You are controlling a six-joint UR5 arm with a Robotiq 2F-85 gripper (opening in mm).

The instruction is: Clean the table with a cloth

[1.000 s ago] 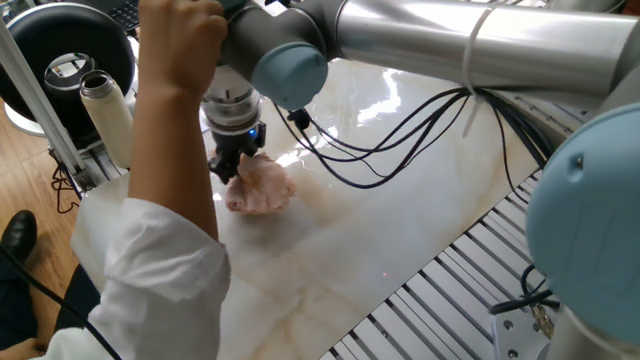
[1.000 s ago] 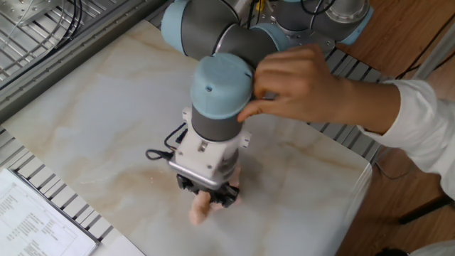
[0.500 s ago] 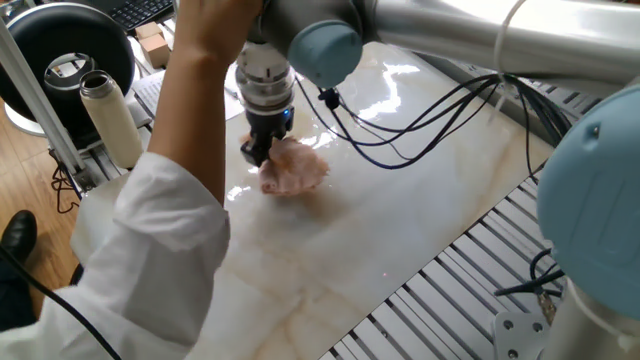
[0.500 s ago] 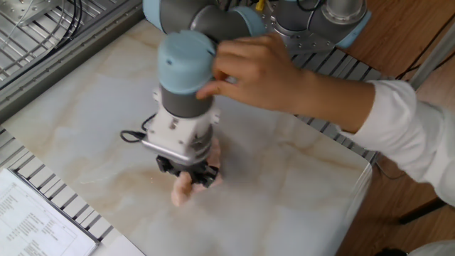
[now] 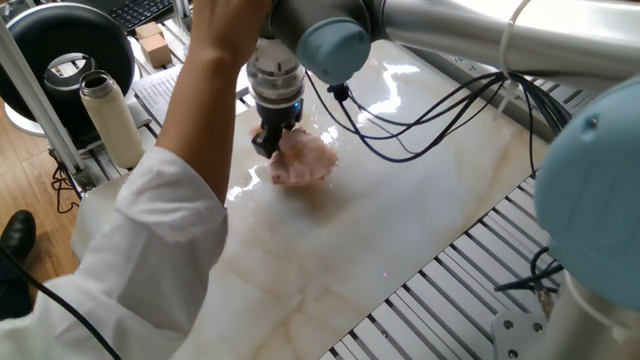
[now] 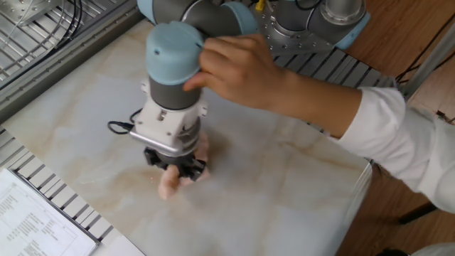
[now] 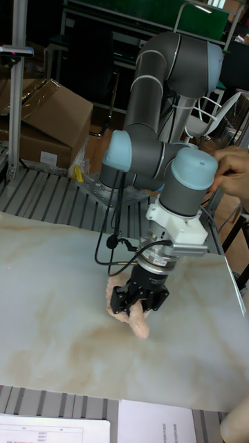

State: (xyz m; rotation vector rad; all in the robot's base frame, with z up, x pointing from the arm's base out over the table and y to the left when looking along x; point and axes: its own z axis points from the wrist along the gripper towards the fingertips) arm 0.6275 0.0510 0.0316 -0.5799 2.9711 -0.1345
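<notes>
The pale pink cloth [image 5: 303, 160] [image 6: 170, 183] [image 7: 137, 317] lies bunched on the cream marble table [image 5: 400, 220] [image 6: 284, 199] [image 7: 48, 304]. My gripper [image 5: 270, 141] [image 6: 174, 165] [image 7: 140, 297] points straight down and is shut on the cloth, pressing it against the slab. A person's hand [image 6: 234, 67] in a white sleeve holds my wrist from above.
A white bottle [image 5: 110, 115] and a black round object [image 5: 65, 50] stand off the table's left side. Printed paper sheets [image 6: 32, 220] lie on the ribbed metal frame [image 5: 470, 290]. Black cables [image 5: 420, 130] hang from the arm over the table.
The gripper has dragged the cloth across the marble, toward the far side in one fixed view and leftward in the other. The person's hand moved along with the wrist.
</notes>
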